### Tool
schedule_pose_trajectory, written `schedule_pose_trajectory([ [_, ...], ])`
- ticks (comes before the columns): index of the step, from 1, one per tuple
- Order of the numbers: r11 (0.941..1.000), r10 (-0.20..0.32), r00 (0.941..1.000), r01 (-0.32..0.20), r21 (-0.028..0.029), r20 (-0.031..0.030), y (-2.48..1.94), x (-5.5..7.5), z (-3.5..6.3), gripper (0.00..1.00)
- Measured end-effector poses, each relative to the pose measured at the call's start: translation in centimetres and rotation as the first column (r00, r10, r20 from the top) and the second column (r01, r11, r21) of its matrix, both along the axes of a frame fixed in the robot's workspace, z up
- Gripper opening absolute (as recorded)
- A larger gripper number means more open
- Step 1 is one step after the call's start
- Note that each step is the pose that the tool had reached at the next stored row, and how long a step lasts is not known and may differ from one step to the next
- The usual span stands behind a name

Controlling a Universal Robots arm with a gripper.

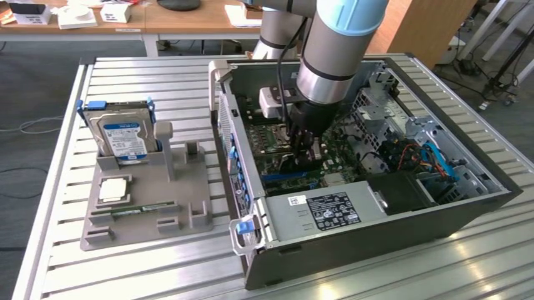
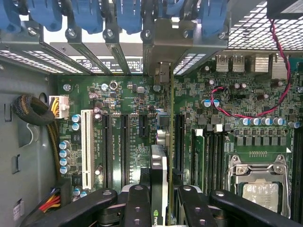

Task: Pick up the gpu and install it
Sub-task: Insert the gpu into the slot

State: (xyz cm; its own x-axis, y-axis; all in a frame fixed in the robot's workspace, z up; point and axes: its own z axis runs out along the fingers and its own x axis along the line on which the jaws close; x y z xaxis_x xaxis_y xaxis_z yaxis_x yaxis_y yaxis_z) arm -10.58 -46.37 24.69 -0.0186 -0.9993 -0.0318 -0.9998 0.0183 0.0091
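Slatted metal table (image 1: 125, 275); jaws pinch thin gpu (image 2: 160, 165), edge-on to green motherboard (image 2: 132, 99).

Green mobo (image 2: 132, 142), dk gpu (image 2: 160, 179), blue clips (image 2: 85, 14)

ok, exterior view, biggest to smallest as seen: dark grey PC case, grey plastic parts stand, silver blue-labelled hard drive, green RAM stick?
1. dark grey PC case
2. grey plastic parts stand
3. silver blue-labelled hard drive
4. green RAM stick
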Motion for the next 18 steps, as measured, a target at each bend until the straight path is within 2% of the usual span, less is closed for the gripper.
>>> schedule_pose_trajectory([
  [18,1.0,0.0,1.0,0.0,0.0,-0.0001,0.0,0.0,-0.24,0.27],
])
